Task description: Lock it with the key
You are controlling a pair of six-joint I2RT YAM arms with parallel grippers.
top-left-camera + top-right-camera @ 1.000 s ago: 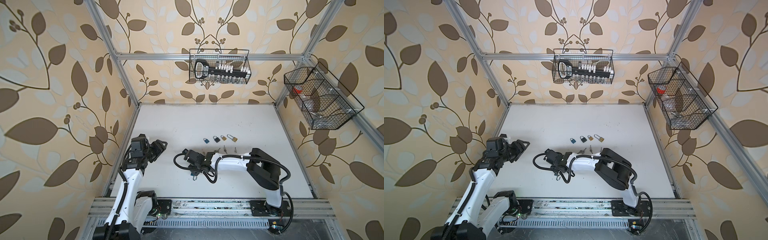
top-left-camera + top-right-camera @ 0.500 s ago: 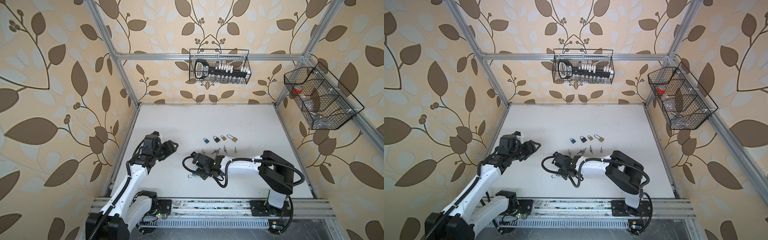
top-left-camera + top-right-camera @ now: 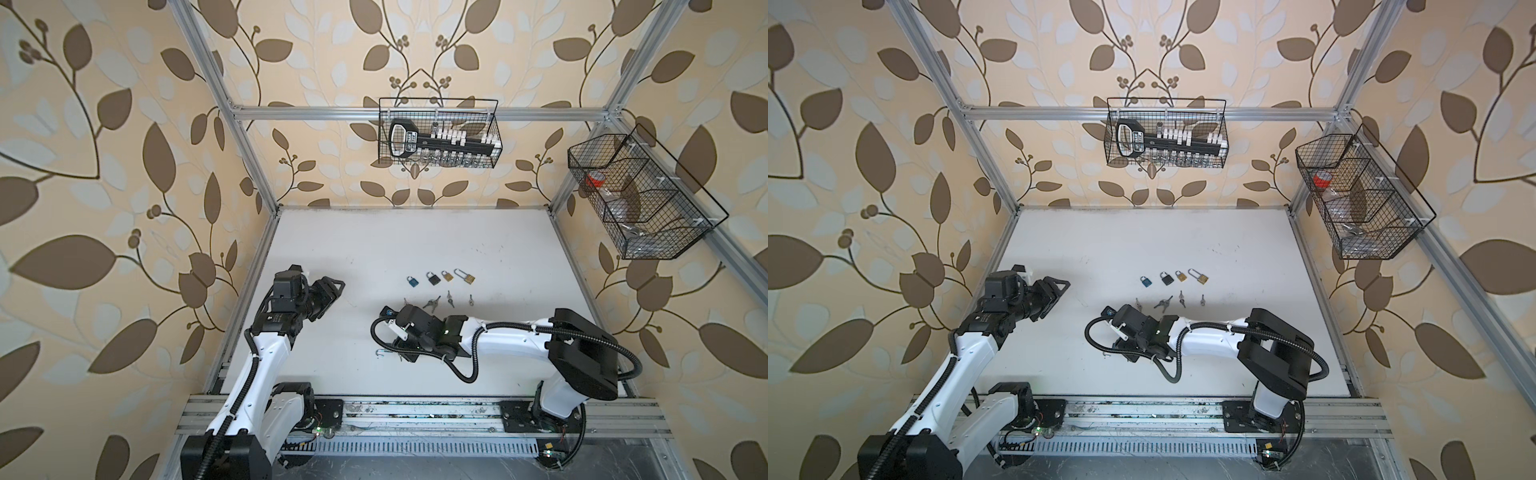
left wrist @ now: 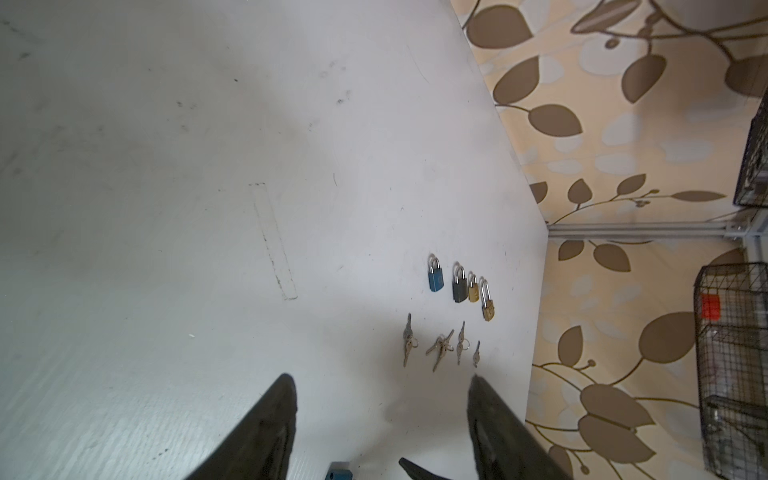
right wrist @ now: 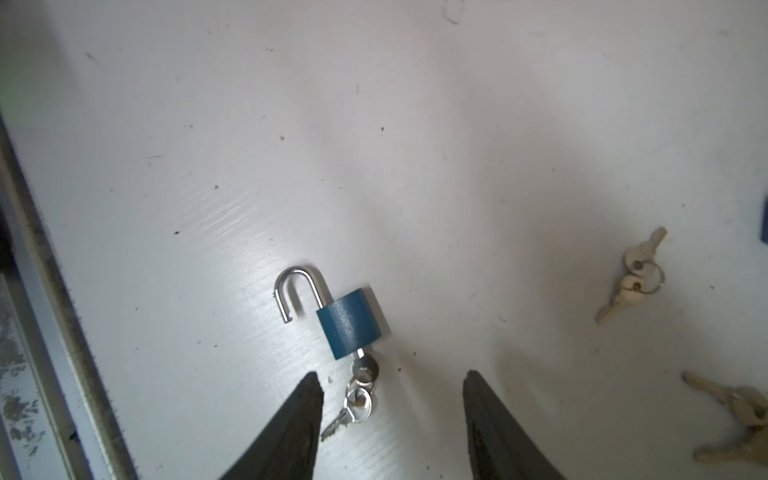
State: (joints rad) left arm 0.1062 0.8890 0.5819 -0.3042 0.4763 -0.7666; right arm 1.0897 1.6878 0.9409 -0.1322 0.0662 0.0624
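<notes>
A blue padlock point(image 5: 352, 324) lies flat on the white table point(image 5: 415, 124) with its silver shackle point(image 5: 297, 286) swung open. A key point(image 5: 365, 368) sits in its keyhole, and a ring with a spare key point(image 5: 353, 409) trails from it. My right gripper point(image 5: 390, 376) stands open just behind the lock, with the keys lying between its fingers. In both top views the wrist covers the lock and only the shackle point(image 3: 379, 353) shows. My left gripper point(image 4: 380, 378) point(image 3: 332, 286) is open and empty, hovering left of the middle.
Several shut padlocks, blue point(image 3: 412, 281), dark point(image 3: 433, 277) and two brass point(image 3: 465, 276), lie in a row mid-table, with key bunches point(image 3: 432, 303) point(image 5: 636, 274) just in front. Wire baskets hang on the back wall point(image 3: 438, 133) and the right wall point(image 3: 640, 195).
The left arm stayed in about the same place left of the middle and now holds still. The right arm moved slightly to the right, and its jaws opened wider.
</notes>
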